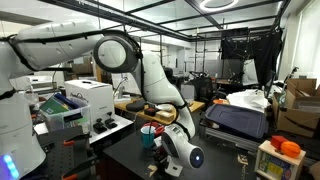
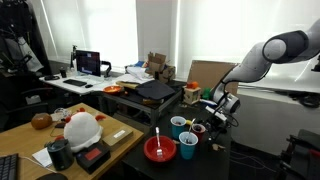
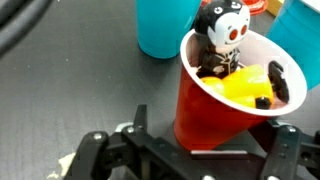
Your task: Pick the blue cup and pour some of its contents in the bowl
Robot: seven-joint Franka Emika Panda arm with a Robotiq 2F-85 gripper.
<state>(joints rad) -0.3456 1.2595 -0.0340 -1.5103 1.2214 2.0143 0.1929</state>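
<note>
A: Item one, end effector (image 3: 190, 145). Condition?
B: Jaws spread wide, holding nothing. It sits low over the desk (image 3: 70, 90), and a red cup (image 3: 215, 100) stands directly in front of it.
A: Item two, blue cup?
B: Blue cup (image 3: 166, 25), upright on the desk just behind the red cup. A second blue cup (image 3: 298, 35) stands off to the side. I cannot tell which one is meant, and neither is touched.
A: Item three, bowl?
B: Red bowl (image 2: 160, 150), mouth up, near the cups. Being that close, it should need only a short carry and a tilt.
A: Red cup contents?
B: A small figure (image 3: 225, 30) and yellow pieces. It is probably the cup the jaws are set to grasp.
</note>
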